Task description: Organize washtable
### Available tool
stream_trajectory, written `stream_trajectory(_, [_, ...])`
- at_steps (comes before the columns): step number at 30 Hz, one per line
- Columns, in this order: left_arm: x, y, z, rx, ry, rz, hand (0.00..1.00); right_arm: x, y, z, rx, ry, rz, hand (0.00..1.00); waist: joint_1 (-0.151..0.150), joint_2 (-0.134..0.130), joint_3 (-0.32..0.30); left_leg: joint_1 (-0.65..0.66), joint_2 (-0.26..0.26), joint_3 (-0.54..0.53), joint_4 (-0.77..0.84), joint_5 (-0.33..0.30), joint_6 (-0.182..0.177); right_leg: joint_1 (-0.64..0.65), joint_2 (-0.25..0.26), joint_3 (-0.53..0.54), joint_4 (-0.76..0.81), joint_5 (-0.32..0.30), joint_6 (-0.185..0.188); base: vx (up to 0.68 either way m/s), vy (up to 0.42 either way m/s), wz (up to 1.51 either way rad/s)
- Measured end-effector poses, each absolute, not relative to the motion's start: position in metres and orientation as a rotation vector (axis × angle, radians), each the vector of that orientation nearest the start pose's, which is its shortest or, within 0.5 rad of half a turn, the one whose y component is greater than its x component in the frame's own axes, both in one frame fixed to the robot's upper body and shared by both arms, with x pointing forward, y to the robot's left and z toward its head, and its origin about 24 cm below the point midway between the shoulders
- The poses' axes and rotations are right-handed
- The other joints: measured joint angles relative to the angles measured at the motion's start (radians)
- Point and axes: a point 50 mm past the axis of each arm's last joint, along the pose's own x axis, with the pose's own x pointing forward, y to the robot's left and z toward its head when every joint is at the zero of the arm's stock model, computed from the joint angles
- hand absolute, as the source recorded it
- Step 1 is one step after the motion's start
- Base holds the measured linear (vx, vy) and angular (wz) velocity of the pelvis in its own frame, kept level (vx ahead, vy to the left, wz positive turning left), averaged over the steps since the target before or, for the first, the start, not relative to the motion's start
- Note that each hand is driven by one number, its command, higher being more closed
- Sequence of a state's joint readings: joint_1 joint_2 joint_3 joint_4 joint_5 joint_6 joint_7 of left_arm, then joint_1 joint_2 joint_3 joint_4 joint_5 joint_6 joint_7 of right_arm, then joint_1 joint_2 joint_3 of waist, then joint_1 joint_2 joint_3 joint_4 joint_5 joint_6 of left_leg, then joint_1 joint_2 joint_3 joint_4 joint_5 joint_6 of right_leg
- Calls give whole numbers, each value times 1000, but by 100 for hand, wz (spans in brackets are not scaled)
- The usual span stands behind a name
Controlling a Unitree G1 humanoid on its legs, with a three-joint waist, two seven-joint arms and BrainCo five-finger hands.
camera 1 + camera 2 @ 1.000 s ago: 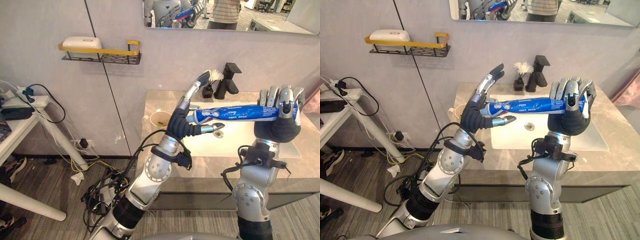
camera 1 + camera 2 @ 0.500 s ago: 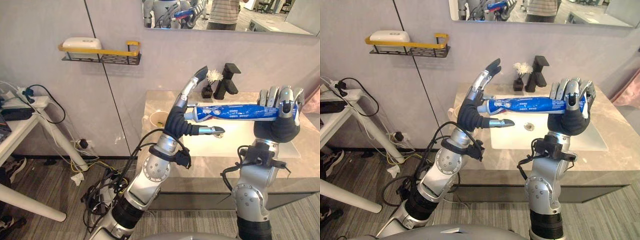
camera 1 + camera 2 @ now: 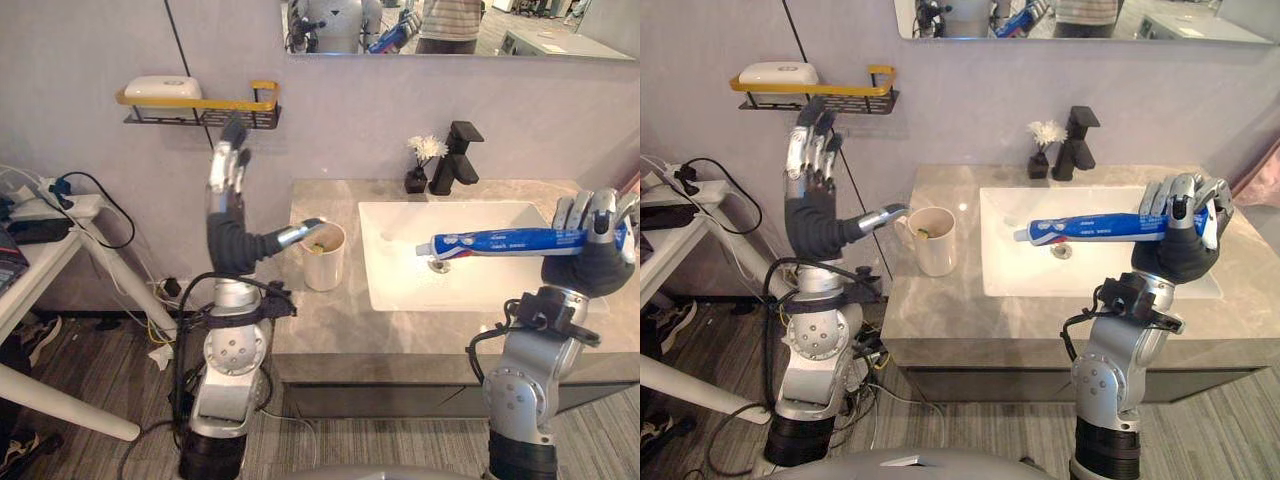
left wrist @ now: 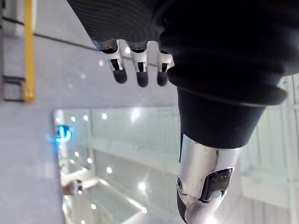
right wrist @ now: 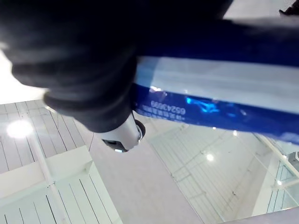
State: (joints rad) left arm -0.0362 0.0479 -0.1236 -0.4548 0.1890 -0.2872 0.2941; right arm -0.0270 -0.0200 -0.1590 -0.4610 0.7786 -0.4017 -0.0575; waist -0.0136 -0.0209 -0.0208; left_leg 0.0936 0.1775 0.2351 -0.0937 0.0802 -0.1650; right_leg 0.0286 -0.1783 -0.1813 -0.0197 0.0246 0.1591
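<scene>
Left eye view: grey worktop (image 3: 330, 320), sink (image 3: 400, 262), mirror (image 3: 450, 25) above. Blue toothpaste tube (image 3: 500, 241) horizontal in clenched right robot hand (image 3: 597, 265); left robot hand (image 3: 232, 235) spread.

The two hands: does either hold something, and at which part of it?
The right hand grips the blue toothpaste tube at its flat end, away from the cap. The left hand is open and empty.

Grey wall (image 3: 80, 40) (mirror (image 3: 520, 30) above), striped floor (image 3: 70, 345)

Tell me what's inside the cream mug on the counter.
Inside the cream mug, a small yellow-green thing shows just below the rim; it is too small to identify. The mug's own wall hides its bottom and anything lying lower down.
</scene>
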Motion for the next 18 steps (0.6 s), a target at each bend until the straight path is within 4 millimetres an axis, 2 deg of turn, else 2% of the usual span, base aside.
stream_trajectory(5, [217,163,149,182,-665,289,0,208,-219,172,730,-899,-181,100,9,2,1,-1,0,-1,-2,0,0,0,0,-1,-1,0,0,0,0,0])
stream_trajectory(11, [216,177,113,249,-479,321,0,210,-220,174,725,-900,-171,100,20,3,2,-2,0,-1,-9,0,0,0,0,-2,-4,0,0,0,0,0])
stream_trajectory(12, [218,179,95,265,-391,306,0,214,-220,176,715,-901,-154,100,22,2,2,-3,0,-3,-9,0,0,0,0,-3,-4,0,0,0,0,0])
stream_trajectory(15, [220,179,77,276,-300,281,0,222,-220,177,696,-883,-132,100,22,0,3,-9,0,-8,-9,0,0,0,0,-8,-4,0,0,-1,6,6])
stream_trajectory(16, [219,179,62,280,-231,263,0,227,-219,178,685,-868,-113,100,22,0,3,-13,0,-12,-9,0,0,-2,0,-11,-6,0,0,5,5,7])
stream_trajectory(18, [217,180,46,285,-152,250,0,231,-218,180,668,-862,-85,100,24,0,3,-18,0,-13,-9,1,-1,-7,0,-13,-6,0,0,6,3,3])
